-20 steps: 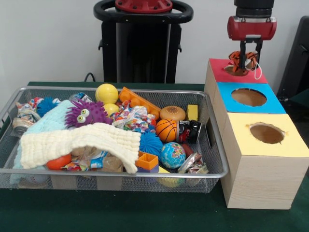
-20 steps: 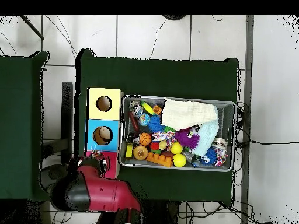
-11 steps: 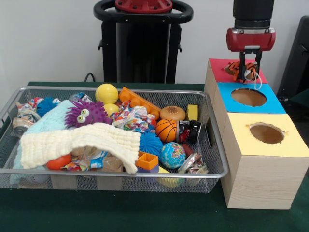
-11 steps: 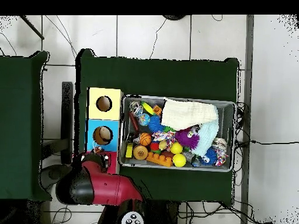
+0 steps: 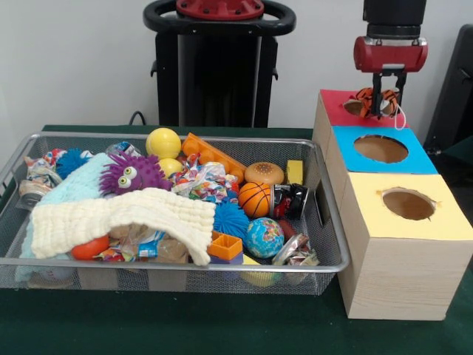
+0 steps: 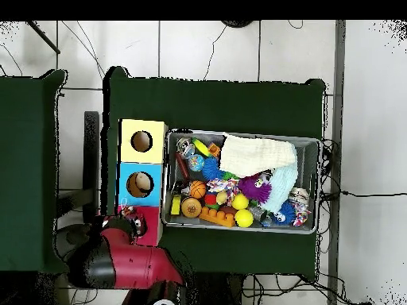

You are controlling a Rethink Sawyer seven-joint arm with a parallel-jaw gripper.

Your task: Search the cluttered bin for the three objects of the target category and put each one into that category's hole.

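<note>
Up in the top right of the front view, the gripper (image 5: 385, 95) hangs over the red-topped box (image 5: 336, 105), its fingers clenched on a small orange striped tiger toy (image 5: 372, 102) with a white loop dangling from it. The toy sits just above the red top, at or over that box's hole, which the toy and fingers hide; I judge it is held there to be dropped in. Just below in the frame lie the blue-topped box (image 5: 417, 160) and the yellow-topped box (image 5: 443, 222), their holes open. At left centre, the wire bin (image 5: 334, 255) holds balls, a purple monster (image 5: 134, 173) and a cream cloth (image 5: 118, 214) that may hide further targets.
</note>
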